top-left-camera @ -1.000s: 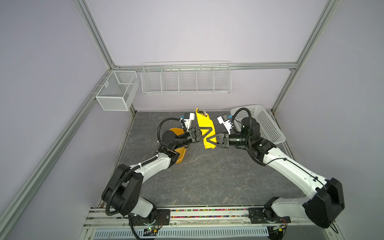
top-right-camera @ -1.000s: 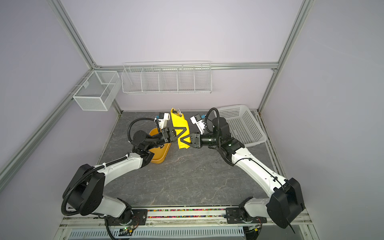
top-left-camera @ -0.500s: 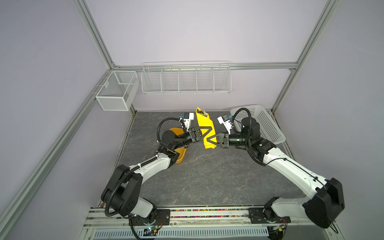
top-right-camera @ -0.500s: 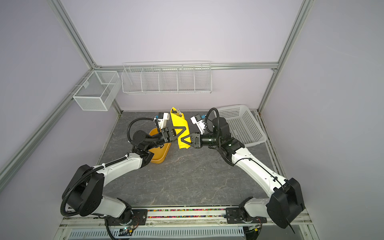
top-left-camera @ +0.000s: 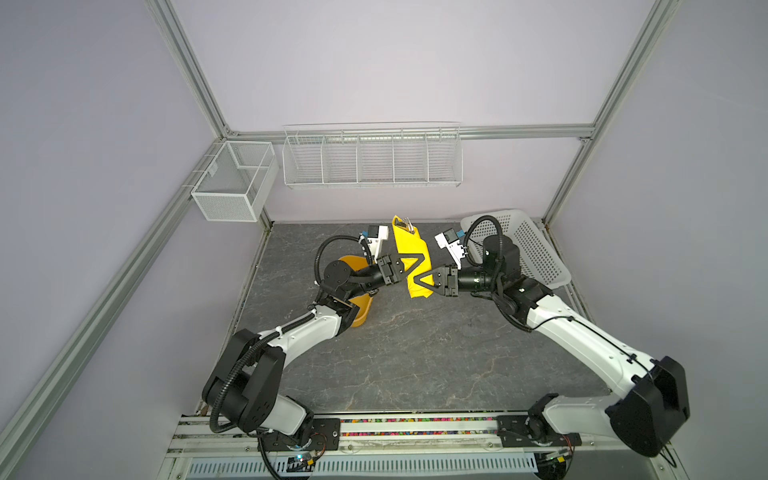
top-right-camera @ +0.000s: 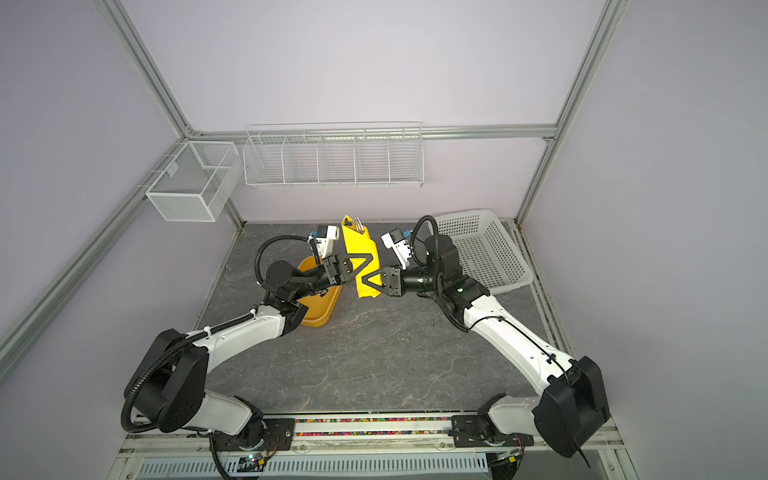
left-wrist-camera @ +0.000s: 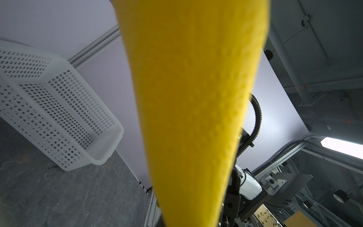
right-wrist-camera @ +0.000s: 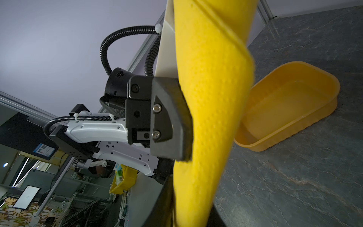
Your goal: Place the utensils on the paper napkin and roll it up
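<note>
Rolling step: we judge it nearly done.
worktop (top-left-camera: 415, 353): roll raised over it.
paper napkin (top-left-camera: 409, 245): rolled, upright.
left claw (top-left-camera: 413, 266): clamped on napkin.
right claw (top-left-camera: 419, 279): around lower part; grip unclear.
utensils (top-right-camera: 356, 226): tips poke out top.
next: firm the wrap, lay it down.

Robotics lab cell, folks: aluminium frame (top-left-camera: 519, 131), lilac wall panels (top-left-camera: 395, 62), wire rack (top-left-camera: 372, 156) at twelve o'clock, monitor (right-wrist-camera: 26, 197) outside
</note>
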